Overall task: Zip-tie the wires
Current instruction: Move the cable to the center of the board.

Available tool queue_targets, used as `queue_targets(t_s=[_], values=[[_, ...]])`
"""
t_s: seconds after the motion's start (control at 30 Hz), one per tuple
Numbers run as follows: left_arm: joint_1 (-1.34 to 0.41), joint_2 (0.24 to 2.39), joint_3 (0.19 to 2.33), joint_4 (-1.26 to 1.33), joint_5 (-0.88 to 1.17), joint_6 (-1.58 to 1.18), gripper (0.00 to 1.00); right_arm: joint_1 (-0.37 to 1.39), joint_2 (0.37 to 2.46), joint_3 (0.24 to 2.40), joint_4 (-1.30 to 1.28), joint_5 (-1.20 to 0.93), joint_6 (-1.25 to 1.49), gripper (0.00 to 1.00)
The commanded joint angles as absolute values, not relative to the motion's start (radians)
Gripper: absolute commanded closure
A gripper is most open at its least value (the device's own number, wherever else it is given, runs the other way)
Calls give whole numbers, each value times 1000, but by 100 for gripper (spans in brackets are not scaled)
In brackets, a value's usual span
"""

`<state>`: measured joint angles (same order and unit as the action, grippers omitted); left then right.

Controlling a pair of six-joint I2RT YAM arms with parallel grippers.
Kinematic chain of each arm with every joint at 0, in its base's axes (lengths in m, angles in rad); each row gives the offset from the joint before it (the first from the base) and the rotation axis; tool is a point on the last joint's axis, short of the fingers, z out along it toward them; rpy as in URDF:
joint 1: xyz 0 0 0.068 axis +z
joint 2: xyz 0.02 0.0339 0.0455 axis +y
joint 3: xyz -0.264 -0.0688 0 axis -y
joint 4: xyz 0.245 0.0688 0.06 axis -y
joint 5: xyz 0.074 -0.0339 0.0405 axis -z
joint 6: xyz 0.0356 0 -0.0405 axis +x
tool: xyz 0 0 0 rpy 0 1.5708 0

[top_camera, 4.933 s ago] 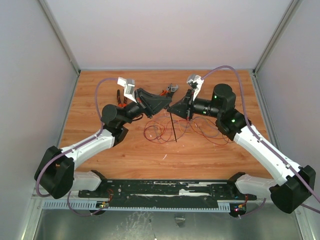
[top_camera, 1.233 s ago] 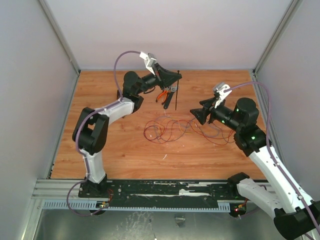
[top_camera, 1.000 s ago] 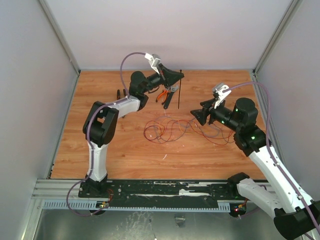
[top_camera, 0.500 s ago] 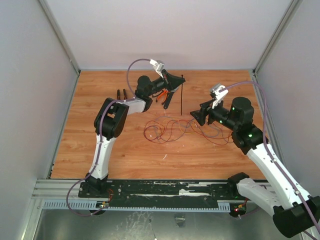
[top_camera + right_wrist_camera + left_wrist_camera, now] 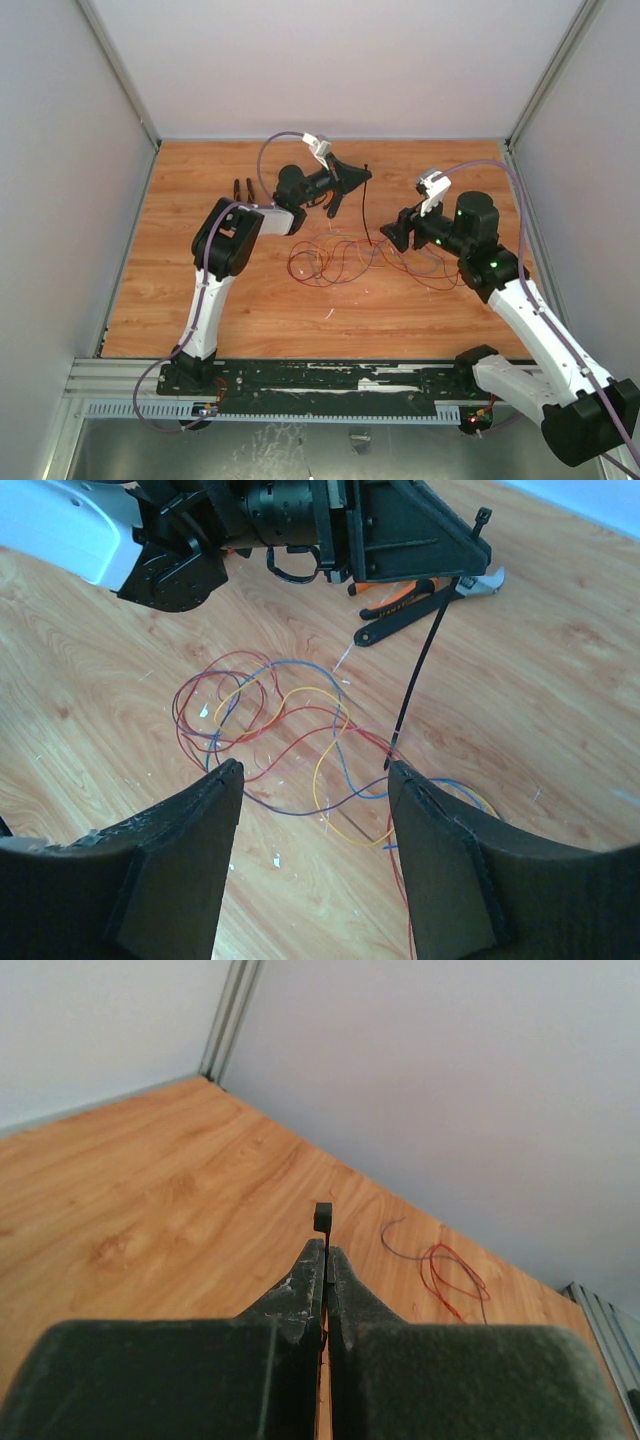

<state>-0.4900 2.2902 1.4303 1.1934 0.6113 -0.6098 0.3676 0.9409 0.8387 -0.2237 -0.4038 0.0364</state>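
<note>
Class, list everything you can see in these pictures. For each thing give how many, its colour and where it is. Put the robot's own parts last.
table: one, brown wood, under everything.
walls: three, pale grey, at the table's left, far and right sides.
wires: one loose tangle, mostly red with yellow and blue strands, middle of the table.
zip tie: one, black, hanging from the left gripper, tip down by the wires.
pliers: one pair, orange handles, on the table beyond the wires.
dark tool: one, black handles, far left of the table; kind unclear.
left gripper: one, black, shut on the zip tie.
right gripper: one, black, open, facing the wires.
</note>
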Motion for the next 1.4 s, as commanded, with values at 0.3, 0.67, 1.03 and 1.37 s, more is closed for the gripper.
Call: queue_targets(t_s=[0.3,0.67,1.03,1.37], values=[[-526,2251,1326,1302,610,-630,100,350,977,779,-263,-410,105,34],[-538,2241,1284,1329,642,-650,100,348,1052,706,-247,-520,207,14],[-537,2220,1254,1324,665,-645,100,444,1141,492,-57,-437,401,13],[-537,2190,1200,1327,664,-627,100,545,1313,483,129,-333,471,13]])
